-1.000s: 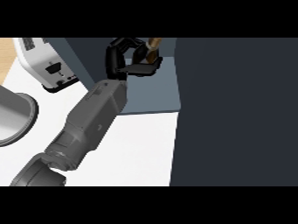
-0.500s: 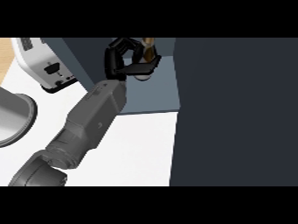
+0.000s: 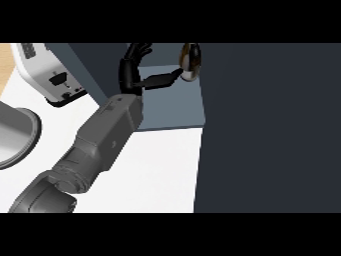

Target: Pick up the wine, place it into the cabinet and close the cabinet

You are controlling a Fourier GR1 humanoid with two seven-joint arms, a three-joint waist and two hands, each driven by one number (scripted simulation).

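Head view: one robot hand [image 3: 137, 70] reaches up into the open cabinet [image 3: 169, 107], fingers spread and relaxed at the top, thumb stretched right toward the wine [image 3: 191, 62]. From where the forearm enters, this looks like the left hand, though the large dark door [image 3: 276, 130] fills the whole right side, so that is a judgement. The thumb tip sits at or just beside the bottle; nothing is curled round it, so the robot hand holds nothing. Right hand not in view.

Wine is inside the cabinet, near the inner right edge against the door line, only partly visible; upright or tilted cannot be told. Placement looks done or nearly so.

Left: pull the robot hand clear and swing the door shut, as it stands wide open.

Beside the cabinet on the white counter [image 3: 158, 165]: a toaster [image 3: 51, 75] at upper left, a grey pot [image 3: 3, 135] at the left edge.
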